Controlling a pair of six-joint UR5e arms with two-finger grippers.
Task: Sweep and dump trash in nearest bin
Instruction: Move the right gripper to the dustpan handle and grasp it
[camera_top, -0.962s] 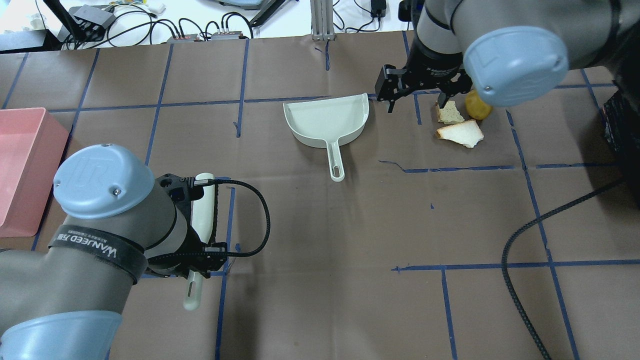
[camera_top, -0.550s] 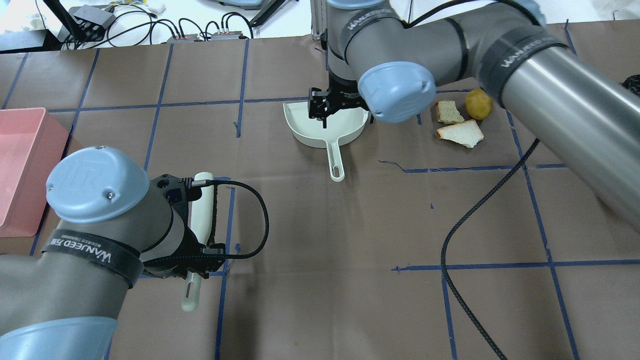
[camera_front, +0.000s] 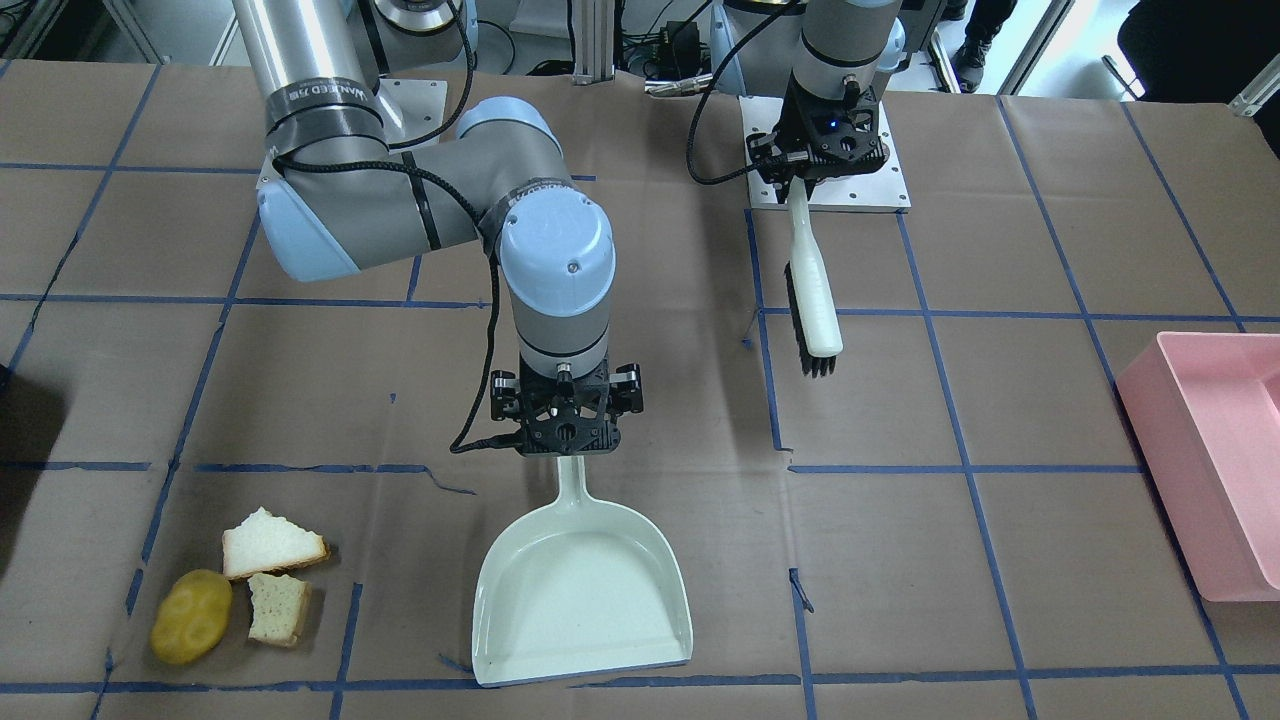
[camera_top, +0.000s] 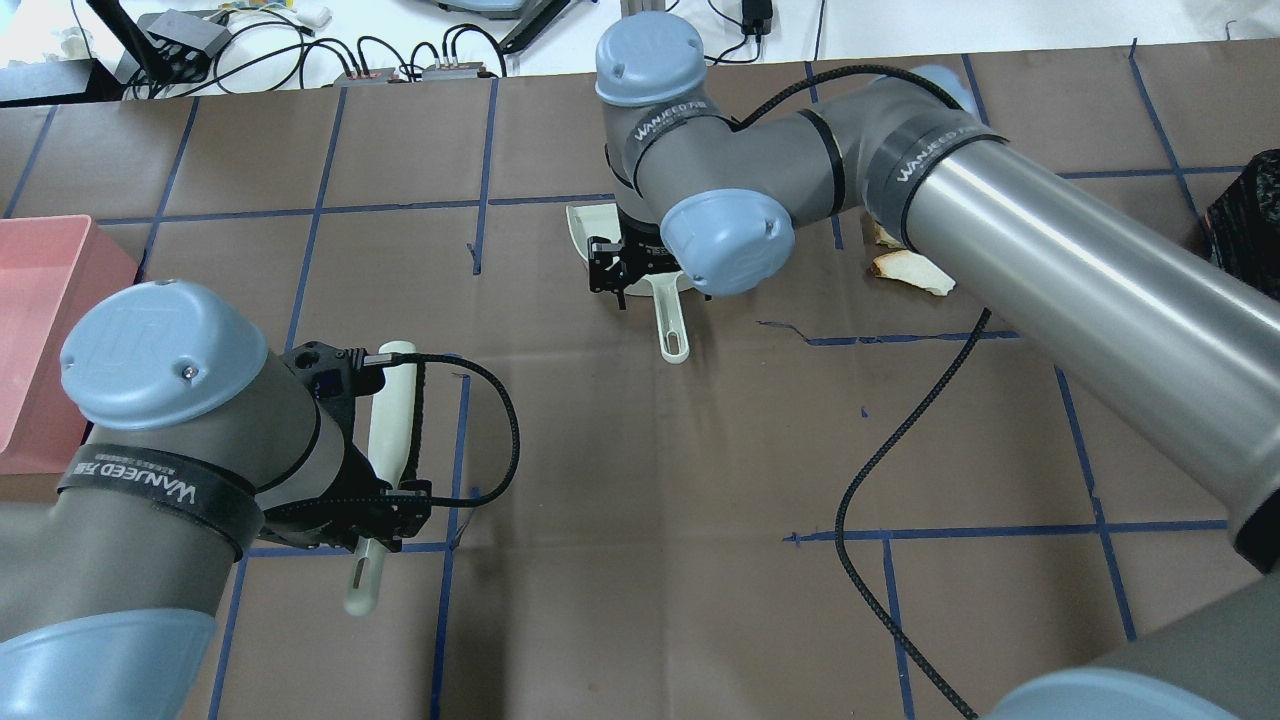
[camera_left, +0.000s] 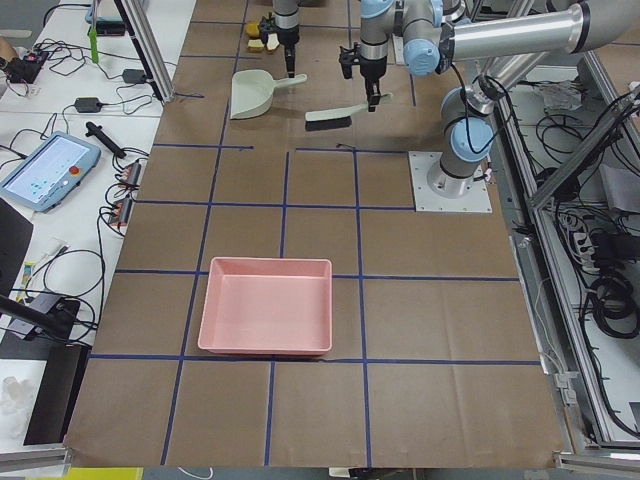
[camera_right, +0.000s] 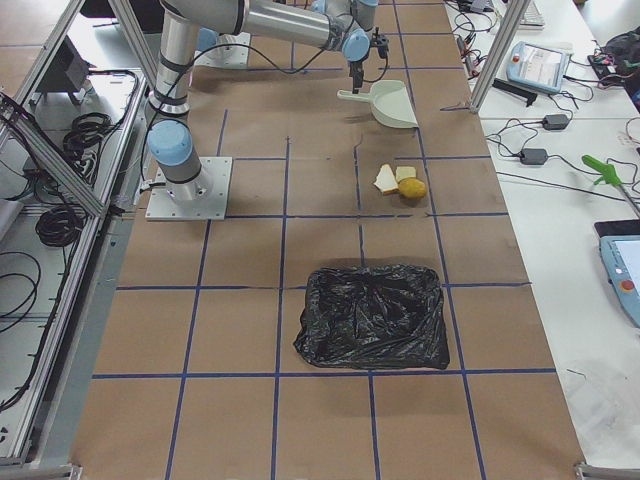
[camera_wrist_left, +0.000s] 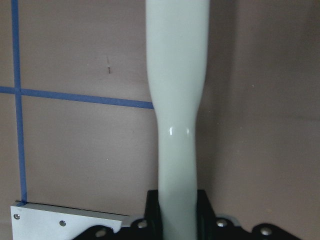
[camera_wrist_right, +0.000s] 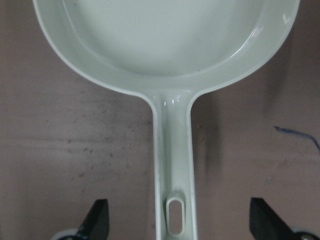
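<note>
The trash is two torn bread pieces (camera_front: 272, 545) (camera_front: 278, 607) and a yellow potato-like lump (camera_front: 190, 615), lying together on the table. In the overhead view one bread piece (camera_top: 915, 268) shows and the lump is hidden by my right arm. A pale green dustpan (camera_front: 580, 590) lies flat beside them. My right gripper (camera_front: 568, 450) is open over the dustpan's handle (camera_wrist_right: 172, 160), one finger on each side, apart from it. My left gripper (camera_front: 800, 185) is shut on a white brush (camera_front: 812, 300) with black bristles; its handle (camera_wrist_left: 175, 100) shows in the left wrist view.
A pink bin (camera_front: 1210, 470) stands on the table on my left side. A bin lined with a black bag (camera_right: 372, 315) sits on my right side, closer to the trash. A black cable (camera_top: 900, 440) hangs above the table from my right arm.
My right arm has swung from beside the trash, across the dustpan's scoop, to its handle, gripper still open. My left arm has shifted slightly with the brush.
</note>
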